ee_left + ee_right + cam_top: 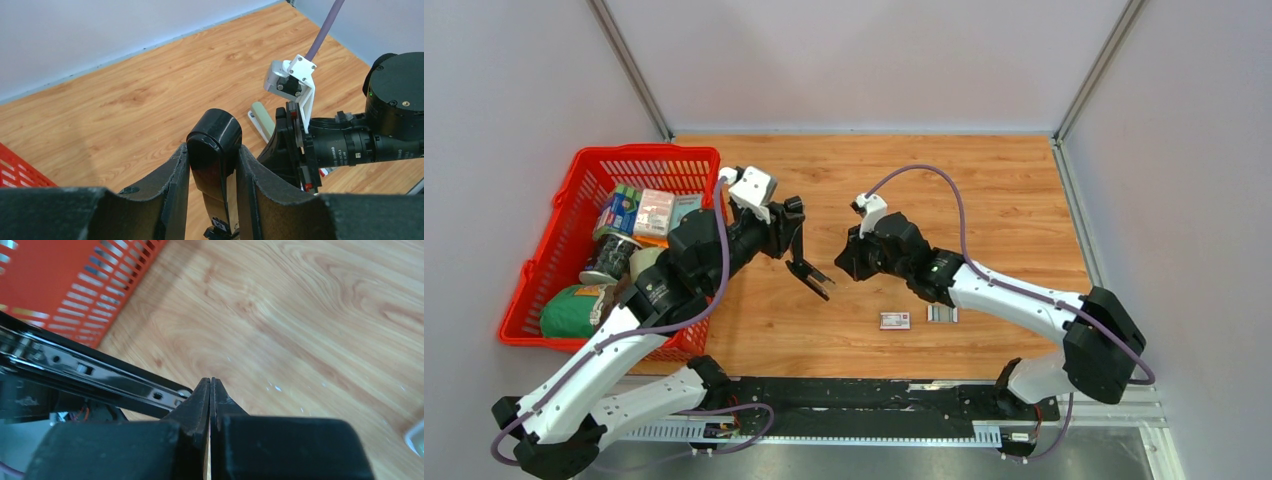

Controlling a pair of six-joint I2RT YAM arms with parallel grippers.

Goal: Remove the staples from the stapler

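My left gripper is shut on the black stapler and holds it above the table. Its hinged halves hang open towards the middle. In the left wrist view my fingers clamp the stapler's glossy rounded end on both sides. My right gripper is shut with nothing seen in it, just right of the stapler's free end. In the right wrist view its tips press together over bare wood. A short silvery strip of staples lies on the table near the front.
A small printed white box lies just left of the strip. A red basket full of groceries stands at the left, seen also in the right wrist view. The black mounting rail runs along the near edge.
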